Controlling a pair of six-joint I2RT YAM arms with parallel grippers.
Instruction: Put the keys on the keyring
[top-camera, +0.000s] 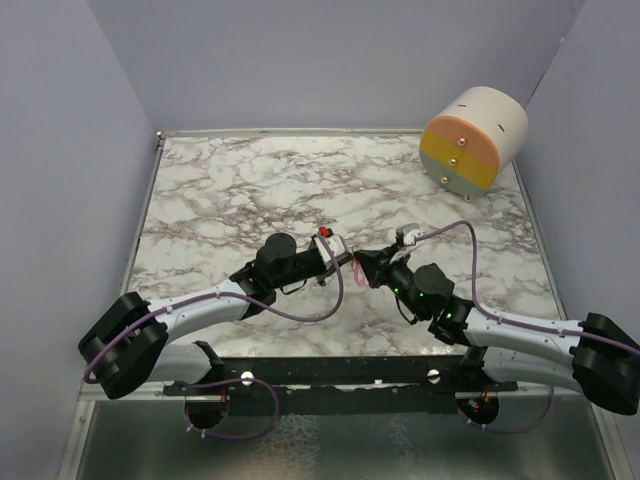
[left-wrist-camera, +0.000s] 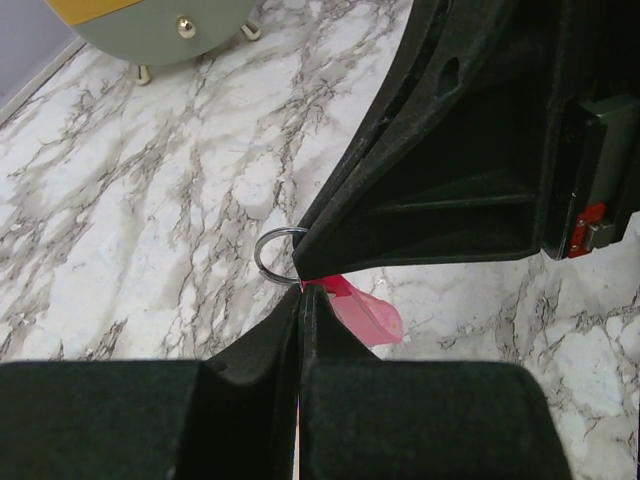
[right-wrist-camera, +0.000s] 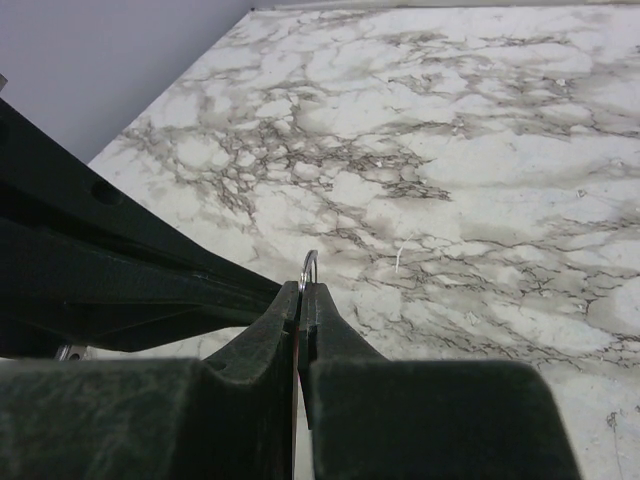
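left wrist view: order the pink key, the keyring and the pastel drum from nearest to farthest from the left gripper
1. pink key, right at the tips of the left gripper, a little to the right.
2. keyring, just beyond the tips, slightly left.
3. pastel drum, far off, top left corner.

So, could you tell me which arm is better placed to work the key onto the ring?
Left, probably: the left gripper is shut on the pink-red plastic-headed key, right at the thin metal keyring that the right gripper pinches.
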